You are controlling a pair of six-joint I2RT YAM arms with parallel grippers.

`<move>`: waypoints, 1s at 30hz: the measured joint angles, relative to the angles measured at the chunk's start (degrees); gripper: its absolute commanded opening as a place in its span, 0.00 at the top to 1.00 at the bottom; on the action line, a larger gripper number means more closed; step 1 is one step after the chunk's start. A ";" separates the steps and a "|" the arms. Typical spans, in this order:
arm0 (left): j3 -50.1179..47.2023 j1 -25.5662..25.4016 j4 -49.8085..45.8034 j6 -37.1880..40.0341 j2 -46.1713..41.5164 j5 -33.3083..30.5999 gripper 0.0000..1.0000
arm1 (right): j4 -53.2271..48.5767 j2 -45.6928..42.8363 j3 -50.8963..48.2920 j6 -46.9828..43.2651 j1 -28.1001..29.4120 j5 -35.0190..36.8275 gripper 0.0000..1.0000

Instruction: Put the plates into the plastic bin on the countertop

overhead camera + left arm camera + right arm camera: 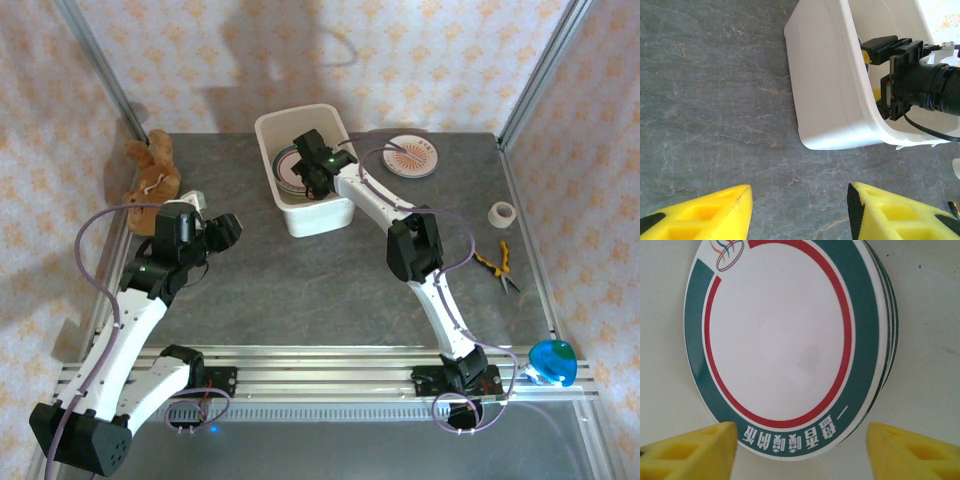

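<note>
The off-white plastic bin (318,212) stands at the back middle of the dark grey countertop (300,290). Inside it lies a stack of plates (785,340), the top one cream with a teal band, a red ring and white lettering; the stack's edge (288,165) peeks out beside the arm. My right gripper (800,450) hangs open inside the bin just above that stack, holding nothing. One plate with an orange sunburst centre (412,155) lies on the countertop right of the bin. My left gripper (800,212) is open over bare countertop, left of the bin (825,85).
A brown plush toy (152,170) sits at the back left. A roll of tape (502,213) and yellow-handled pliers (498,266) lie near the right edge. A blue object (552,362) rests on the aluminium frame at front right.
</note>
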 measured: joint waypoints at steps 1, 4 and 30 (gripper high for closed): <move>0.00 0.00 0.02 0.00 0.00 0.02 0.46 | 0.04 -0.52 -0.66 -0.26 0.00 -0.11 0.24; 0.00 0.00 0.39 -0.17 0.46 0.33 0.46 | 0.15 -3.65 -4.02 -0.92 0.00 -0.13 0.21; 12.41 -0.02 10.25 2.60 20.74 9.79 0.46 | 16.00 -44.54 -42.07 -14.49 -20.39 -3.23 0.35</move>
